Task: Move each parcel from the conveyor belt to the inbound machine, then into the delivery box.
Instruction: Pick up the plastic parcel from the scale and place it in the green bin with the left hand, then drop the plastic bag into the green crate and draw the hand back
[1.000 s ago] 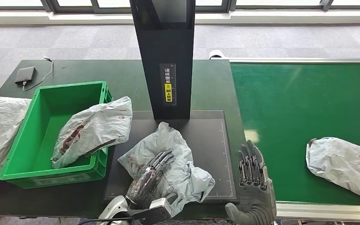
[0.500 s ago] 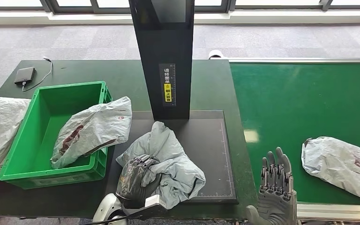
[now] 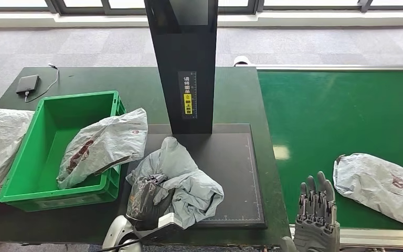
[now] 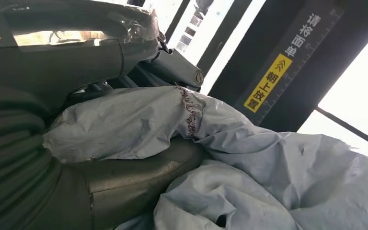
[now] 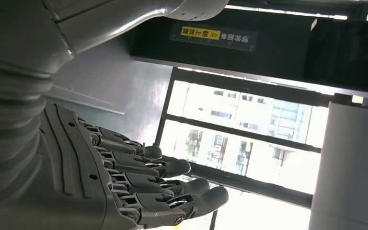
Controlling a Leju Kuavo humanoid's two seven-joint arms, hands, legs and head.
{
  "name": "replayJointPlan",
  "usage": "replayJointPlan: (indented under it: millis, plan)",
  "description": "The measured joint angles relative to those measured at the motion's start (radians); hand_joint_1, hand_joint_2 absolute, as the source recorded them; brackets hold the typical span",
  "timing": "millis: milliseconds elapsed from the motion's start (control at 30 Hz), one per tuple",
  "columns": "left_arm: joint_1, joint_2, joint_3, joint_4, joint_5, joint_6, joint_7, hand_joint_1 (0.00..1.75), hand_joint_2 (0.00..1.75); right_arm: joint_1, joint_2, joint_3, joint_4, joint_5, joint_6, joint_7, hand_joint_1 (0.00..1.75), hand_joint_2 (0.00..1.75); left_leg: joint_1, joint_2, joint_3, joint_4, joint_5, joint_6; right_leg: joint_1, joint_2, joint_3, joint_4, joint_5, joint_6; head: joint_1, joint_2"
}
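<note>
Dark green counter [image 3: 136,86], grey carpet beyond, windows far. Left hand [image 3: 146,198] clamped on crumpled grey parcel [image 3: 189,181] lying on black scanner pad [image 3: 236,157] below the black column [image 3: 186,63]. Right hand [image 3: 316,218], fingers straight and apart, holds nothing, at near edge of conveyor belt [image 3: 341,110], just left of second parcel [image 3: 380,186]. Green box [image 3: 26,173] left holds third parcel [image 3: 102,147].

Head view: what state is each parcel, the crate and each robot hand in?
Left robot hand: gripping the parcel on the scanner plate.
Parcel on the scanner plate: crumpled, held.
Right robot hand: open, holding nothing.
Parcel on the belt: lying flat, untouched.
Parcel in the green crate: draped over the rim.
Green crate: upright.
</note>
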Motion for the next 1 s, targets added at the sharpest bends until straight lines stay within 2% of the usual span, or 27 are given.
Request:
replayJointPlan:
  millis: [100, 267, 433, 600, 767, 1000]
  plan:
    - [-0.008, -0.014, 0.01, -0.009, -0.013, 0.029, 0.002, 1.75, 1.75, 0.031, 0.017, -0.024, -0.031, 0.029, 0.004, 0.0, 0.0, 1.75, 0.0, 0.0, 0.0, 0.0, 0.0, 0.0, 0.0, 0.0, 0.0, 0.0, 0.0, 0.0, 0.0, 0.0]
    - [-0.02, -0.038, 0.025, -0.067, -0.031, 0.083, 0.014, 1.75, 1.75, 0.065, 0.073, -0.103, -0.089, 0.043, 0.071, 0.0, 0.0, 1.75, 0.0, 0.0, -0.001, 0.0, 0.0, 0.0, 0.0, 0.0, 0.0, 0.0, 0.0, 0.0, 0.0, 0.0]
    - [0.026, -0.049, 0.06, -0.232, -0.011, 0.093, 0.01, 1.75, 1.75, 0.068, 0.106, -0.172, -0.105, -0.01, 0.145, 0.0, 0.0, 1.75, 0.0, 0.001, -0.001, 0.0, 0.0, 0.0, 0.0, 0.0, 0.0, 0.0, 0.0, 0.0, 0.0, 0.0]
    - [0.106, -0.049, 0.087, -0.425, 0.021, 0.093, -0.026, 1.75, 1.75, 0.072, 0.098, -0.183, -0.105, -0.052, 0.132, 0.0, 0.0, 1.75, 0.0, 0.0, -0.002, 0.0, -0.001, 0.0, 0.0, 0.0, -0.001, 0.0, -0.001, 0.0, 0.0, 0.0]
    - [0.142, -0.03, 0.09, -0.568, 0.109, 0.023, -0.039, 1.75, 1.75, 0.074, 0.084, -0.183, -0.102, -0.071, 0.139, 0.0, 0.0, 1.75, 0.0, 0.0, -0.002, 0.0, -0.002, 0.0, 0.0, 0.0, -0.001, 0.0, -0.002, 0.0, 0.0, 0.0]
    - [0.109, 0.035, 0.113, -0.65, 0.253, -0.104, -0.046, 1.75, 1.75, 0.07, 0.084, -0.183, -0.089, -0.065, 0.157, 0.0, 0.0, 1.75, 0.001, 0.0, -0.002, 0.0, -0.001, 0.0, 0.001, 0.0, -0.001, 0.0, -0.002, 0.0, 0.0, 0.0]
